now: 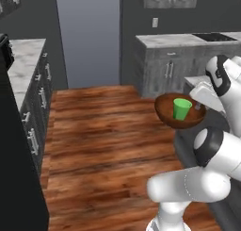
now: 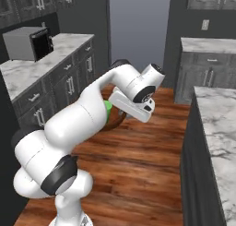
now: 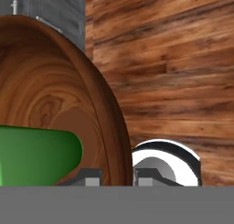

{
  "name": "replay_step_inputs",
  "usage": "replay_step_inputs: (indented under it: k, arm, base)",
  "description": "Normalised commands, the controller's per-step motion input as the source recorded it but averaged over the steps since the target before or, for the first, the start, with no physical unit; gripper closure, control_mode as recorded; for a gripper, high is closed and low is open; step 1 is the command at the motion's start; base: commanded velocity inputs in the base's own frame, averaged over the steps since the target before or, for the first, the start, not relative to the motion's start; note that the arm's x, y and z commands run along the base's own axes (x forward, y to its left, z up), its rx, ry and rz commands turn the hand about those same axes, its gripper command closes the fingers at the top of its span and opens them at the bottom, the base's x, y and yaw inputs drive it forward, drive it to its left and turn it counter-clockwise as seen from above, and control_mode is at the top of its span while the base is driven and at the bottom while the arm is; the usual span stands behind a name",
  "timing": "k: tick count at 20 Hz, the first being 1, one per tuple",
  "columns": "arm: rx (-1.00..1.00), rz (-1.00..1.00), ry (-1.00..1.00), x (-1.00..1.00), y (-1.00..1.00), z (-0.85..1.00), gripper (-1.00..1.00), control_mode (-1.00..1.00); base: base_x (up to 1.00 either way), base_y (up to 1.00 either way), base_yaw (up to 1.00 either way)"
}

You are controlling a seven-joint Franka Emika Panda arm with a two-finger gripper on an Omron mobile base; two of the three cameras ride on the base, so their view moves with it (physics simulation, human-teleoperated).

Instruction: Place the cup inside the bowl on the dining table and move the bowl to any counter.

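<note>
Bowl (image 1: 165, 113): dark reddish-brown wood, visible ring grain on inside, smooth, slight sheen. Cup (image 1: 181, 109): bright green, plain, smooth, plastic-looking, matt. Floor (image 1: 103, 145): wooden planks, warm brown, streaked grain, semi-gloss. Counter (image 1: 174, 39): white-grey veined marble top, polished; cabinets (image 1: 160, 72) beneath of grey wood grain with metal handles. Microwave (image 2: 28, 43): grey, matt metal look.

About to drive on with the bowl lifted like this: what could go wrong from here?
1. The gripper holds the bowl by its rim alone, one finger inside and one outside; a jolt could let it slip or swing.
2. The bowl is tilted over the wooden floor with the cup loose inside; the cup could slide out.
3. Cabinets stand on both sides; a wide arm swing might knock the bowl against one.
</note>
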Motion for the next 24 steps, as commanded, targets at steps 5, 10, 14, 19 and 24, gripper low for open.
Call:
replay_step_inputs:
  k: [5, 10, 14, 19, 24]
  arm:
    - [0.0, 0.0, 0.0, 0.0, 0.0, 0.0, 1.0, 1.0]
    - [0.0, 0.0, 0.0, 0.0, 0.0, 0.0, 1.0, 1.0]
    - [0.0, 0.0, 0.0, 0.0, 0.0, 0.0, 1.0, 1.0]
    - [0.0, 0.0, 0.0, 0.0, 0.0, 0.0, 1.0, 1.0]
    - [0.0, 0.0, 0.0, 0.0, 0.0, 0.0, 1.0, 1.0]
  base:
    - [0.85, 0.51, 0.0]
    - [0.89, 0.53, 0.0]
    - [0.94, 0.54, 0.0]
    - [0.88, 0.5, 0.0]
    - [0.91, 0.48, 0.0]
